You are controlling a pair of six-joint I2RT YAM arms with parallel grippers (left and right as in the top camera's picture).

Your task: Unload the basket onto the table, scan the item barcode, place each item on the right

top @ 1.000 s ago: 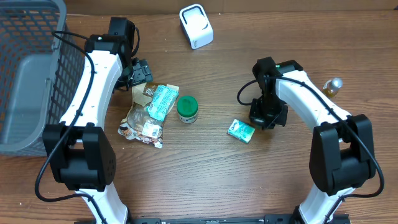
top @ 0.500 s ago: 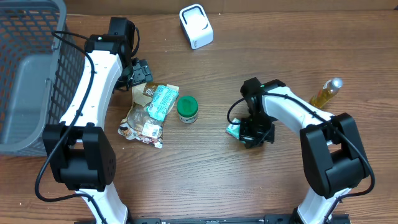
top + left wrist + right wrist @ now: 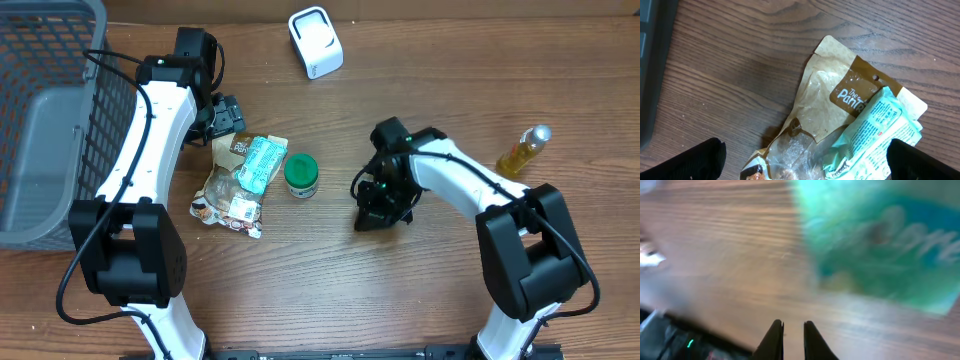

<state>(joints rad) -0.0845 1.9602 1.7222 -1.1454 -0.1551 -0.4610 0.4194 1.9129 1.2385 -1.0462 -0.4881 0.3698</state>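
You're closing in on the green packet [image 3: 880, 245] with the right gripper [image 3: 793, 330]. The packet is lying flat on the table [image 3: 450, 290], just ahead and to the right of the fingertips in the wrist view. From overhead it's hidden under the gripper.

The right fingers are almost together with nothing between them. The left gripper [image 3: 807, 157] is standing wide apart, empty, over the snack pouch [image 3: 840, 110].

For a clean grab:
- The wrist view is smearing, so I'd slow the approach.
- Spread the fingers before you descend; as they stand, they're only going to shove the packet.
- It's flat, so straddle its short side and pinch at an edge.
- I can't tell which face carries the barcode, so check before you carry it to the white scanner [image 3: 315, 42].

Against a second ago, the right arm is now sitting further left. Back then the gripper was just to the right of the packet, which was in full view. The bottle [image 3: 525, 150] is now fully exposed. The left arm, pouch and green jar [image 3: 301, 174] are sitting where they were.
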